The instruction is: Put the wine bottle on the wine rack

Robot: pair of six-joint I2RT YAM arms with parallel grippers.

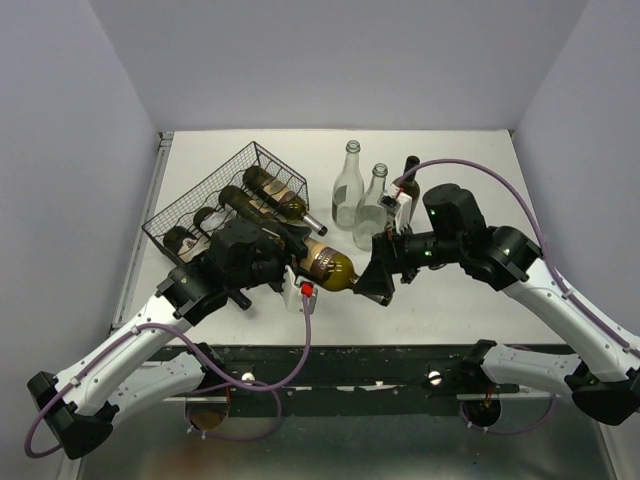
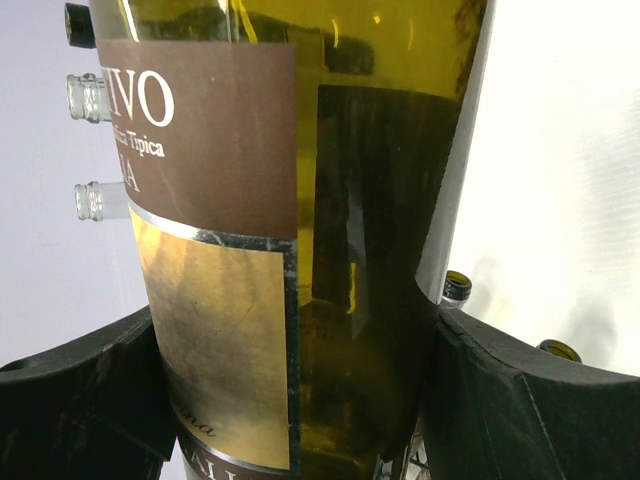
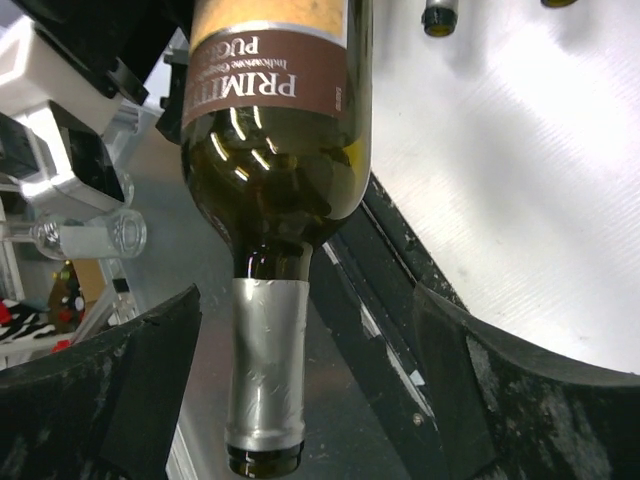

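The wine bottle [image 1: 328, 265] is held level just off the front right corner of the wine rack [image 1: 205, 200], base end toward the rack and neck pointing away. The left fingers [image 2: 70, 400] clamp its labelled body on both sides. The right fingers [image 3: 110, 400] stand wide around the foil-capped neck with a gap on each side, gripping nothing. I judge this a handover to the right hand, with the left arm alone bearing the load. The next move calls for closing the right fingers on the neck and letting go with the left. Racked bottles [image 1: 275, 190] already fill several rows, and I cannot tell which cradle is free. On the bench [image 1: 220, 145] right of the rack stand a tall clear bottle [image 1: 347, 185], a shorter clear bottle [image 1: 372, 208] and a dark bottle [image 1: 410, 168], close behind the right arm.
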